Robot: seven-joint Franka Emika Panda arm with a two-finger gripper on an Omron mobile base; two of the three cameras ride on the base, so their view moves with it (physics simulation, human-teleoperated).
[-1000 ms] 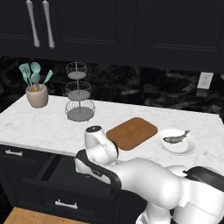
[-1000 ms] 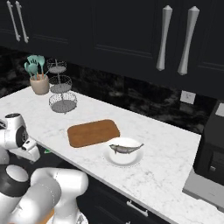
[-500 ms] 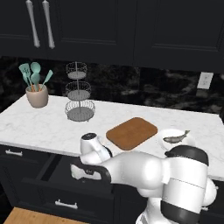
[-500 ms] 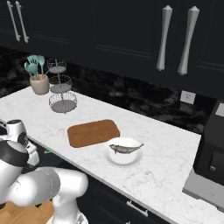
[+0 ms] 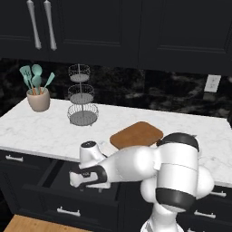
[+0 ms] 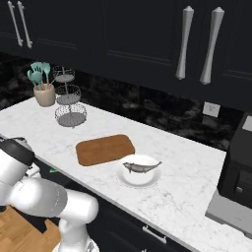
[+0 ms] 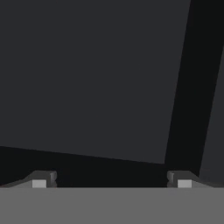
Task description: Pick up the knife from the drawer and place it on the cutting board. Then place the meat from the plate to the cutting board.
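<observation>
In the hand view, the fingers (image 7: pixel 111 179) are spread wide and empty over the dark drawer (image 7: pixel 87 78) floor; the knife cannot be made out, so a blind grab could miss. In the left base view, the hand is lowered into the open drawer, where a wall could be struck. In the right base view, the meat (image 6: pixel 141 167) is seen on the plate (image 6: pixel 126 180), beside the bare cutting board (image 6: pixel 105 149) on the tabletop (image 6: pixel 187 192). No writing can be read.

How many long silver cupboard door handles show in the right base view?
4: a pair on the upper-left cupboard doors, and a pair on the upper-right cupboard doors. More may lie outside the frame.
</observation>
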